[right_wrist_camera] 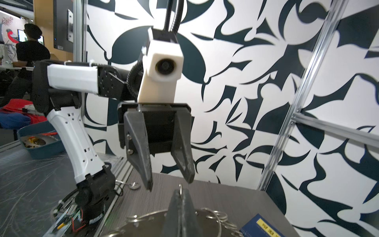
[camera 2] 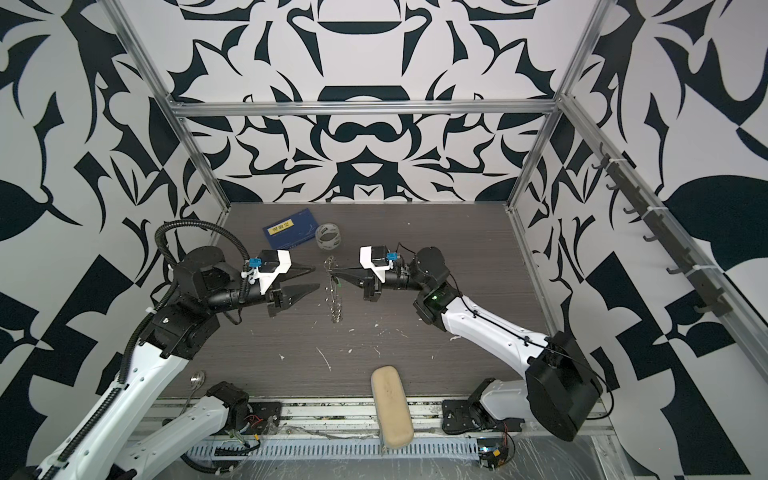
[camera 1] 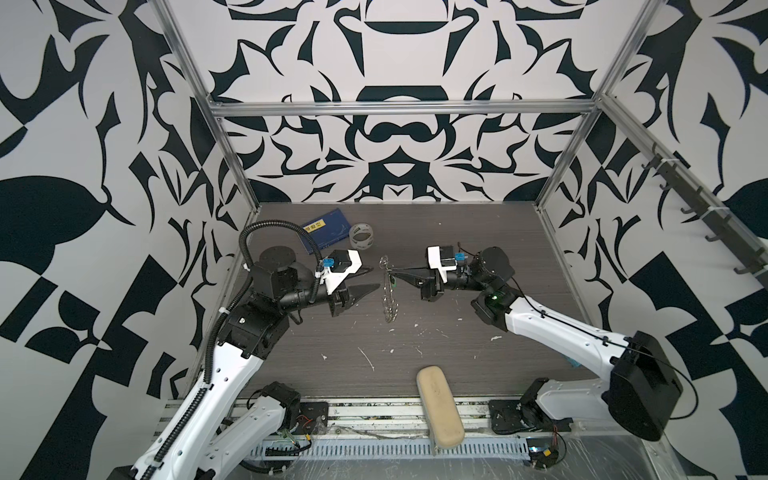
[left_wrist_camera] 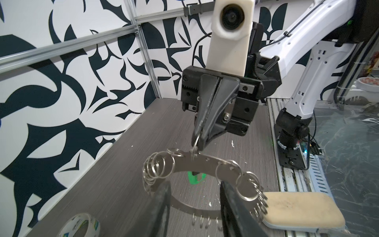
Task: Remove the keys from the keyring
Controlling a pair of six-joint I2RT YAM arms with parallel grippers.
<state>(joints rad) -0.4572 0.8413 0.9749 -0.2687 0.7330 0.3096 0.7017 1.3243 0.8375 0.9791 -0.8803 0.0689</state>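
Observation:
The keyring [camera 1: 389, 296] [camera 2: 336, 297], a flat grey metal disc fringed with small silver wire loops, hangs on edge above the middle of the table. My right gripper [camera 1: 389, 271] [camera 2: 332, 272] [left_wrist_camera: 198, 142] [right_wrist_camera: 180, 191] is shut on one wire loop at the disc's upper rim [left_wrist_camera: 205, 162]. A small green key [left_wrist_camera: 195, 178] [camera 2: 339, 284] dangles behind the disc's hole. My left gripper [camera 1: 377, 277] [camera 2: 316, 277] [left_wrist_camera: 194, 184] [right_wrist_camera: 170, 183] is open just left of the keyring, and nothing is between its fingers [left_wrist_camera: 164, 197].
A blue book [camera 1: 326, 230] and a clear tape roll [camera 1: 360, 237] lie at the back left of the table. A beige oblong pad [camera 1: 439, 405] rests over the front edge. Patterned walls and metal frame posts enclose the table [camera 1: 457, 353].

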